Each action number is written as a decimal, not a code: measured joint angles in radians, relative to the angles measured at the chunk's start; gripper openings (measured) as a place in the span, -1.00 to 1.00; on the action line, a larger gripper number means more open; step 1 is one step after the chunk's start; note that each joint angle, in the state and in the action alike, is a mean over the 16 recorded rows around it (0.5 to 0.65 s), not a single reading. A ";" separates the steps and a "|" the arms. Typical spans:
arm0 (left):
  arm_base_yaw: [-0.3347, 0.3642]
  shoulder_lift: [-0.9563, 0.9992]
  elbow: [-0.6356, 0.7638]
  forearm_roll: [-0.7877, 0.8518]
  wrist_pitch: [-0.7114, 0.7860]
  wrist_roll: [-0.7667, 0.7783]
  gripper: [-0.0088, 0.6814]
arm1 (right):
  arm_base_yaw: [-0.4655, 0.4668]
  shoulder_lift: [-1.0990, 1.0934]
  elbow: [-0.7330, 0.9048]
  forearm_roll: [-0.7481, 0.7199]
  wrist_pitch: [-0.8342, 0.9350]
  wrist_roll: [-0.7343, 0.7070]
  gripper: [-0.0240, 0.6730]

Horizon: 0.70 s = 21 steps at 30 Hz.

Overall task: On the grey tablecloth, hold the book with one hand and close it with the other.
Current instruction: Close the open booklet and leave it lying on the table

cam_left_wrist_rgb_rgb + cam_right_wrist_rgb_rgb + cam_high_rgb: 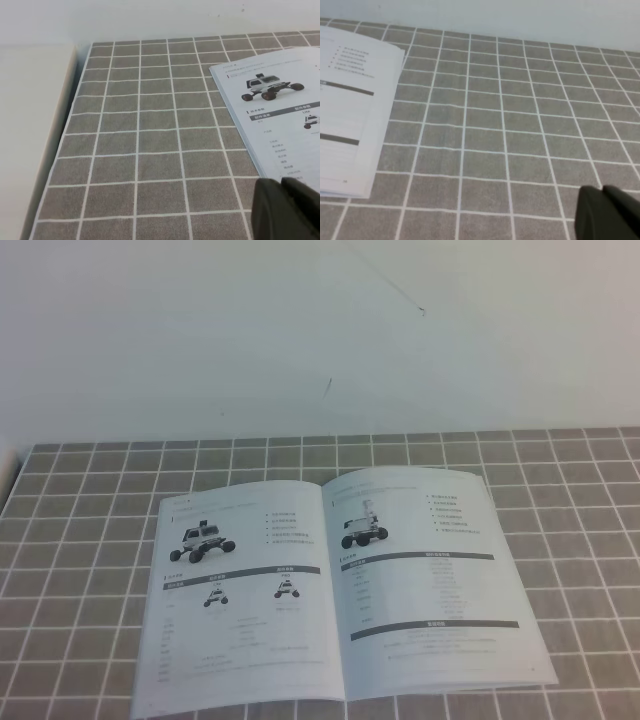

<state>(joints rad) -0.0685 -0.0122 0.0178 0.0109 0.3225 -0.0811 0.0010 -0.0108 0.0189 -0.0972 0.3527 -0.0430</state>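
The book (340,585) lies open and flat on the grey tablecloth (90,540), both pages facing up with wheeled-robot photos and tables. Neither arm shows in the exterior high view. In the left wrist view, the left gripper (281,182) is a dark shape at the bottom right, just off the lower left edge of the book's left page (280,110), fingers pressed together and holding nothing. The right gripper (603,190) sits low at the right of its view over bare tablecloth (510,130), well to the right of the book's right page (350,105), fingers together and empty.
A white wall (300,330) rises behind the table. The cloth's left edge (65,145) meets a pale bare tabletop strip (30,140). Bare cloth surrounds the book on the left, right and far sides.
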 joint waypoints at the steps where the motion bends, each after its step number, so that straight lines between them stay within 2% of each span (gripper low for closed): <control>1: 0.000 0.000 0.000 0.000 0.000 0.000 -0.98 | 0.000 0.000 0.000 0.000 0.000 0.000 -0.94; 21: 0.000 0.000 0.000 0.001 0.001 0.002 -0.98 | 0.000 0.000 0.000 0.000 0.000 0.000 -0.94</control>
<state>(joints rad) -0.0685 -0.0122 0.0178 0.0119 0.3232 -0.0789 0.0010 -0.0108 0.0189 -0.0972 0.3523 -0.0430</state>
